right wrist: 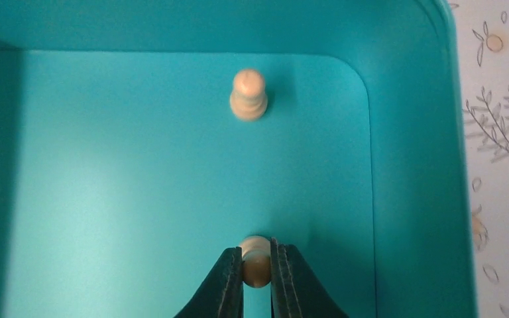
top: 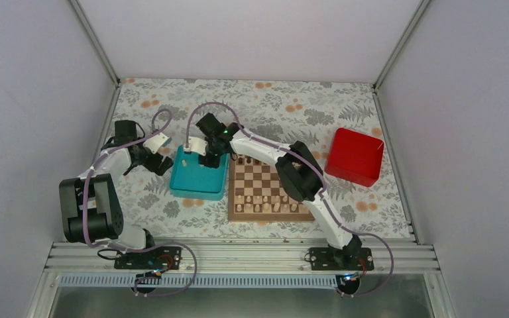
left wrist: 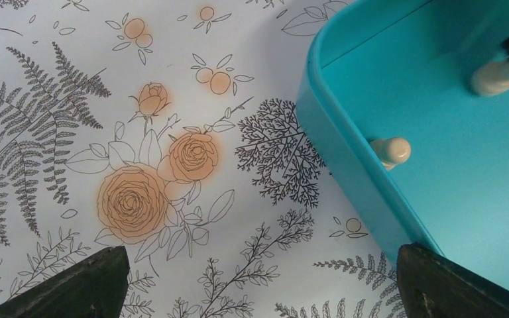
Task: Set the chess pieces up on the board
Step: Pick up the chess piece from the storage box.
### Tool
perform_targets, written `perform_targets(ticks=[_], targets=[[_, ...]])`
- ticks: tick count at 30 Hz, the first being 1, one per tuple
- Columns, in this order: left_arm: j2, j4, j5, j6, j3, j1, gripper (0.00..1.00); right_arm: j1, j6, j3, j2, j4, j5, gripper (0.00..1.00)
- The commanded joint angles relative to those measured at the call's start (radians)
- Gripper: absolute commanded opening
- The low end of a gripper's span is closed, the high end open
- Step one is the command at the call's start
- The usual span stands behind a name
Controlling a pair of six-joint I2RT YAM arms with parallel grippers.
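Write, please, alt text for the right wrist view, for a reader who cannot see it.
The right end effector is closed on a pale chess piece inside a teal tray. A second pale piece stands farther in, near the tray's far wall; a floral tablecloth shows at the right edge.

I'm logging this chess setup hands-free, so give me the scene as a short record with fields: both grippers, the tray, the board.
Right gripper: shut on a held piece, pale, inside the teal tray
Left gripper: open, empty, above the floral cloth beside the tray
Tray contents: one loose piece, pale, upright, apart from the held one
Board: pale pieces in its two near rows
Red box: right of the board
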Motion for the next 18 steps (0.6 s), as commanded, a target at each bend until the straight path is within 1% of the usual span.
perform_targets(ticks=[1, 5, 10, 18], targets=[[-0.02, -0.005, 0.02, 0.0, -0.01, -0.002, 1.0, -0.003, 0.002, -0.061, -0.166, -0.013, 0.007, 0.05], [-0.03, -0.004, 0.003, -0.005, -0.01, -0.002, 1.0, -0.023, 0.007, -0.141, -0.301, -0.03, -0.001, 0.04], [-0.049, -0.013, -0.019, -0.009, -0.008, -0.002, 1.0, -0.072, 0.006, -0.309, -0.505, -0.044, -0.029, 0.05], [-0.049, -0.035, -0.049, -0.032, 0.041, -0.002, 1.0, -0.207, -0.018, -0.716, -0.857, -0.048, -0.016, 0.05]])
